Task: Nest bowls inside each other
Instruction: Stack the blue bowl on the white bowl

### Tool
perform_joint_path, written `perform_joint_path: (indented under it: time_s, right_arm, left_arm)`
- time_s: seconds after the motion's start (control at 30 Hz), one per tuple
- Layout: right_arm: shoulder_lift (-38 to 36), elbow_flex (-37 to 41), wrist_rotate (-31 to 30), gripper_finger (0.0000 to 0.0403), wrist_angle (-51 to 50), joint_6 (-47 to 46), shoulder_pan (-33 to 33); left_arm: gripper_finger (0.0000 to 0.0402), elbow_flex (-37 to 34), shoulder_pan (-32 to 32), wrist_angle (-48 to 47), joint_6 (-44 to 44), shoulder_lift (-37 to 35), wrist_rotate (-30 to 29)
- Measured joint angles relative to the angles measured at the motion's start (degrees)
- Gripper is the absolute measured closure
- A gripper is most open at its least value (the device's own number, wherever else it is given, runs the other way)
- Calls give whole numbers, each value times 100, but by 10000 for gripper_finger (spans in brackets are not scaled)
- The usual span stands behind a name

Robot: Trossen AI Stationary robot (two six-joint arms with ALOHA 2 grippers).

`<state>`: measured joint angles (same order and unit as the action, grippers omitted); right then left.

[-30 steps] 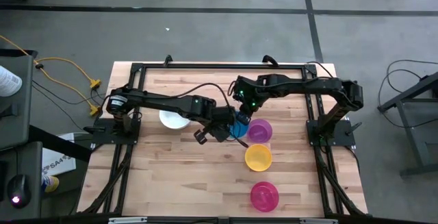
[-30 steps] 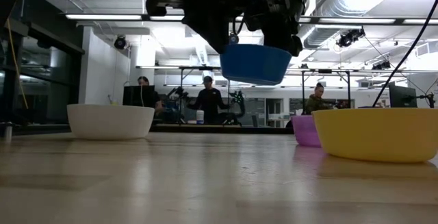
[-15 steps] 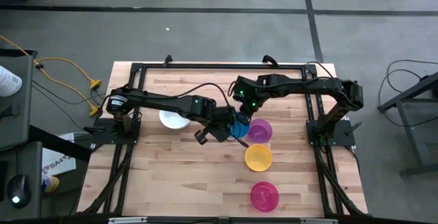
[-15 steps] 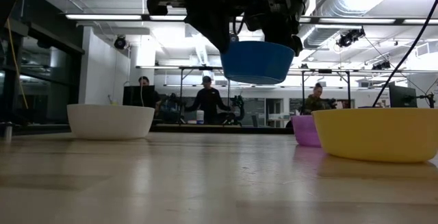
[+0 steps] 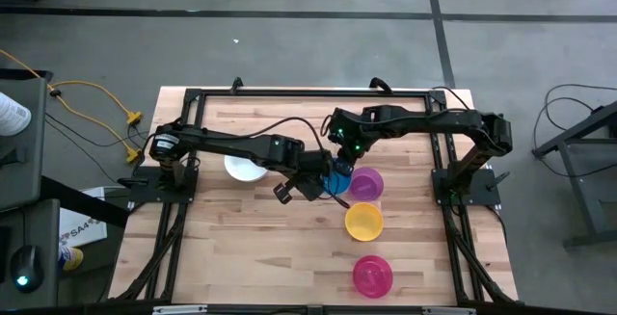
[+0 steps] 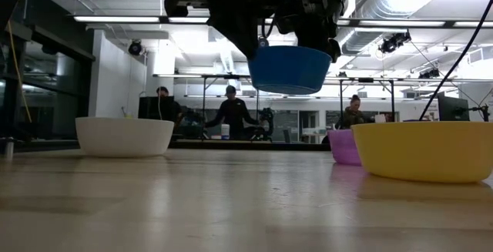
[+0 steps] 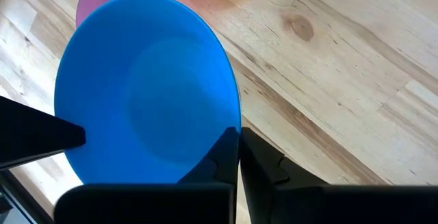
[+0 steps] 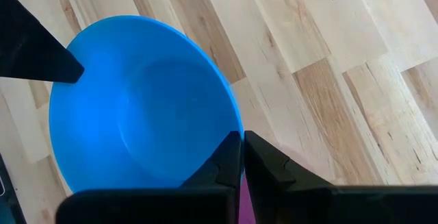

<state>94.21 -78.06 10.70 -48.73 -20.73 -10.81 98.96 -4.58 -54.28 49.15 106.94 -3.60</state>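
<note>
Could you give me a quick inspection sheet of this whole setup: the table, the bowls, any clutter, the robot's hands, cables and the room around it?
Surface: wooden table in a black frame.
Job's things: blue bowl held in the air, off the table; white bowl, purple bowl, yellow bowl and pink bowl stand apart on the table, none nested.
Clutter: nothing seen on the table.
Hands: left hand shut on the blue bowl's rim; right hand shut on its rim too, at the opposite side.
Cables: yellow cable on the floor left of the table.
Surroundings: grey floor; people at benches far behind.
</note>
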Motion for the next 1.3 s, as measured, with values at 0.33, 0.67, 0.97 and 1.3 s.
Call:
perform_joint_path:
  time_s: [0.33,0.67,0.97,1.3]
  right_arm:
    - [0,0,-2,396,2,0,2]
    - [0,0,-11,396,11,-4,4]
    - [0,0,-4,395,-9,66,7]
    - [0,0,14,373,35,275,35]
  left_arm:
    - [401,0,0,0,-14,0,-2]
    - [402,0,2,-7,-100,2,-4]
    - [402,0,2,-9,-137,7,64]
    - [401,0,2,-81,-143,11,127]
